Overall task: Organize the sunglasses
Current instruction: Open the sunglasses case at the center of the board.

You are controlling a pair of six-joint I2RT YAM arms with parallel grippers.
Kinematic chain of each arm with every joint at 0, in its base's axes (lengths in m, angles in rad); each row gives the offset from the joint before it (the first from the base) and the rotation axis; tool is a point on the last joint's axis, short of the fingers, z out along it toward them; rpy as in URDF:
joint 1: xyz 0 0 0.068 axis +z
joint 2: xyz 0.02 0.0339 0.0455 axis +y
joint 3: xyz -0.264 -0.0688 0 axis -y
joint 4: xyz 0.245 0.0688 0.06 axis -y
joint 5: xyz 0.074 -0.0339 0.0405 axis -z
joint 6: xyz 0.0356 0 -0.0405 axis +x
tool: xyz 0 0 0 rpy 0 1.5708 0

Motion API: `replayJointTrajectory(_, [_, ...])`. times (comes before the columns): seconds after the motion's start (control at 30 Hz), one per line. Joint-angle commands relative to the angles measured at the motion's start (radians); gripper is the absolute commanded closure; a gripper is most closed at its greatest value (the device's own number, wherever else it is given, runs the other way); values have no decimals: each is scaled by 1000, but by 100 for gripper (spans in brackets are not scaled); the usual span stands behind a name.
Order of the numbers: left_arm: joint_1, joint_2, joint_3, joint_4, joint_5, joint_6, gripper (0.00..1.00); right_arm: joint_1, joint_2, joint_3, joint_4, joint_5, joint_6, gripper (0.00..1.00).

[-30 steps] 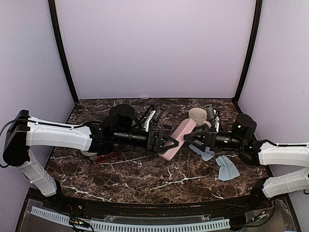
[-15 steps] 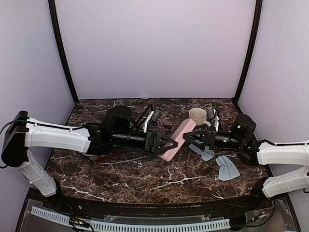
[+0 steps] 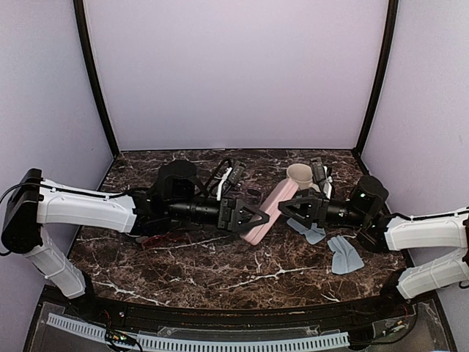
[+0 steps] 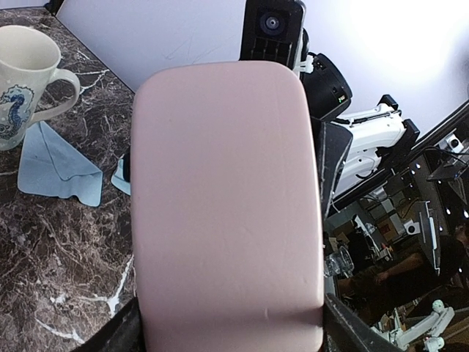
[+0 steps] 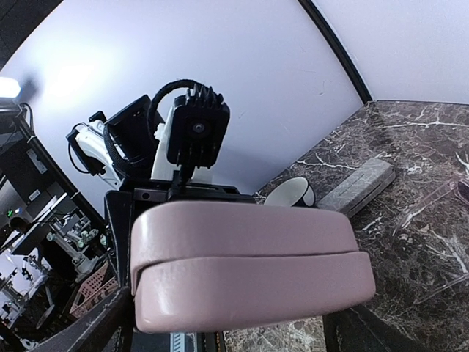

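Dark, white-veined marble desk [image 3: 220, 273], pale lilac walls [image 3: 234, 73]. The left claw [image 3: 258, 217] clamps one end of the pink case [image 3: 268, 207], and the right claw is closing on the other. The red-pink sunglasses [image 3: 163, 237] peek out under the left arm.

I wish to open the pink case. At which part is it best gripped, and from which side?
Probably the upper half of the pink case, just above the seam, approached from the right arm's side. There the seam faces outward and runs along the whole edge, so the halves are easy to tell apart.
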Motion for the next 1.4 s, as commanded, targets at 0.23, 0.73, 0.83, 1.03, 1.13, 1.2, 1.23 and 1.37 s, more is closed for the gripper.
replayJointTrajectory(0.23, [0,-10,-3,111,46,0,100,8,-1,-19,52,8,14,27])
replayJointTrajectory(0.73, [0,-46,-6,109,95,88,100,-7,32,-56,-105,115,-10,36])
replayJointTrajectory(0.83, [0,-48,-6,107,104,99,100,-7,46,-57,-125,134,1,37])
replayJointTrajectory(1.03, [0,-62,-21,117,100,107,100,-9,76,-60,-173,179,16,40])
replayJointTrajectory(1.13, [0,-69,-26,119,93,111,100,-10,90,-67,-180,196,25,41])
replayJointTrajectory(1.2, [1,-72,-30,121,91,113,100,-10,99,-69,-183,200,28,42])
replayJointTrajectory(1.23, [0,-72,-32,122,89,113,100,-10,103,-70,-184,202,29,42])
replayJointTrajectory(1.37, [1,-76,-36,118,87,118,100,-10,111,-76,-189,209,31,43])
